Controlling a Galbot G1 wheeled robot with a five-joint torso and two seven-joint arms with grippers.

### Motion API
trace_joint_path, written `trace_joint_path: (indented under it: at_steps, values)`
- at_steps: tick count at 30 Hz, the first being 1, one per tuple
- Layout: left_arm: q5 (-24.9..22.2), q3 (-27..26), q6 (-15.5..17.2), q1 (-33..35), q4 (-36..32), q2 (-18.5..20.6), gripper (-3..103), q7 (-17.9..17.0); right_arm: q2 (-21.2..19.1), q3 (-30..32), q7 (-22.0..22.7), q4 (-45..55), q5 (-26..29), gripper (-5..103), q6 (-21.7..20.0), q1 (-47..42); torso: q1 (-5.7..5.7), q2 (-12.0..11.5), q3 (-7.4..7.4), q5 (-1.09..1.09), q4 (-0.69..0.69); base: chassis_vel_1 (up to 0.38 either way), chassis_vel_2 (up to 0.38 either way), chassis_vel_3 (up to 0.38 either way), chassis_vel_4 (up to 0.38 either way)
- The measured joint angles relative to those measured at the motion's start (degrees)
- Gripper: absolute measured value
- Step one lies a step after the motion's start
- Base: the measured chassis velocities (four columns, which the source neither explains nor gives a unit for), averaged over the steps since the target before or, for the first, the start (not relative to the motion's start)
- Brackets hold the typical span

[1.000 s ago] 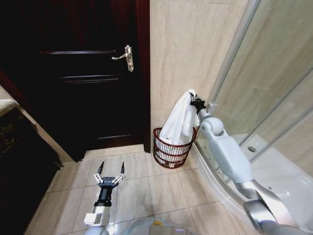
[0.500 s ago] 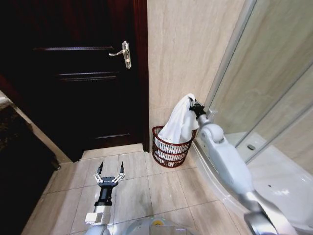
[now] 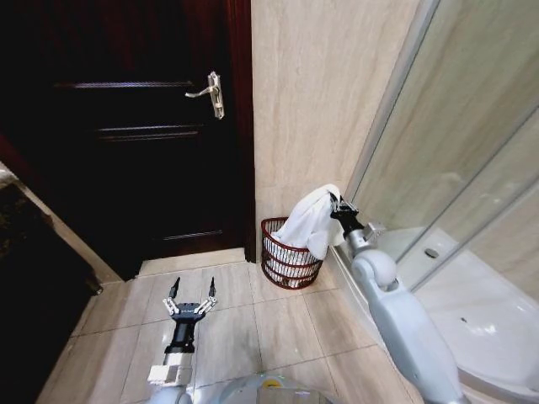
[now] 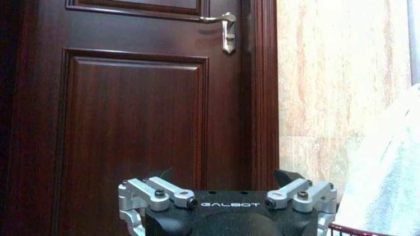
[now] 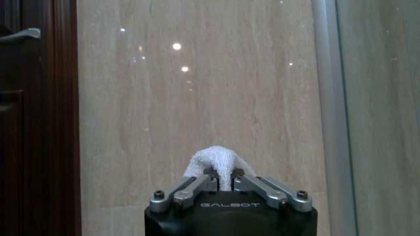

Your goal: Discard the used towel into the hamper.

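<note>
My right end effector [image 3: 338,204] is pinched tight on the top of the white towel [image 3: 310,220], right of centre in the head view, its lower folds draped into the red-brown hamper [image 3: 286,263] against the wall. My left end effector [image 3: 190,295] hangs spread wide and empty at lower left.

From my station I log the floor [image 3: 253,324]: beige tiles with pale grout lines, running from the dark door's threshold across to the shower enclosure. Standing directly on it is the hamper [image 3: 286,257], a dark red openwork basket, upright, set in the corner close against the tiled wall and just beside the curved white shower base [image 3: 472,320], which also sits on the tiles.
</note>
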Motion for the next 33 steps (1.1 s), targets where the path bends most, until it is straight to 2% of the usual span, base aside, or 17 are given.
trace_joint_path:
  at_steps: [17, 28, 33]
  values:
    - [-0.24, -0.62, -1.77, 1.29, -0.33, 0.0, 100, 0.03, 0.29, 1.18, 0.56, 6.12, -3.36, 8, -0.63, -5.66, 0.06, 0.16, 0.1, 0.0, 0.01, -0.066, 0.068, 0.07, -0.069]
    - [-0.6, -0.75, -1.5, 0.45, -0.33, -0.01, 100, 0.04, 1.12, 1.41, 0.62, 8.07, -4.79, 8, -0.42, -8.84, 0.08, 0.21, 0.13, 0.01, 0.01, -0.051, 0.055, 0.056, -0.049]
    - [-0.92, -0.99, -0.38, -0.34, -0.32, 0.0, 100, 0.05, 1.62, 1.44, 1.0, 10.55, -5.91, 8, -0.37, -11.47, 0.1, 0.22, 0.15, -0.01, 0.01, -0.076, 0.066, 0.073, -0.071]
